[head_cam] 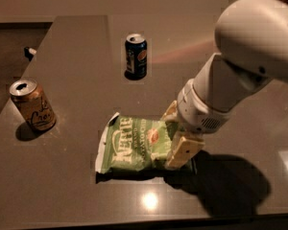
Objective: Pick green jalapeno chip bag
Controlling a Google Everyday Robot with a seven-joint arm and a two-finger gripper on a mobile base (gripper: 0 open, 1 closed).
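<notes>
1. Starting at the far left, a small dark object with a pale tip point(29, 52) sits at the edge of the brown table point(77, 37); what it is cannot be made out.
2. Just right of it and nearer the camera, a tan soda can point(32, 105) with dark script lettering stands upright, its opened top showing, well apart from everything else.
3. Toward the middle, the green jalapeno chip bag point(134, 145) lies on the table near the front edge, its white end seam to the left and its white "Kettle" lettering and small orange-red emblem facing up.
4. Behind the bag, well apart from it, a dark blue soda can point(136, 55) stands upright.
5. At the bag's right end is the gripper point(172, 139), tilted down to the table. Its cream fingers point(183, 150) are spread apart, one at the far side of the bag and one at the near side, so the bag's right end lies between them.
6. Rightmost, the white arm point(249, 47) slopes up from the gripper to the top right corner and casts a dark shadow point(230, 186) on the table beneath it.
</notes>
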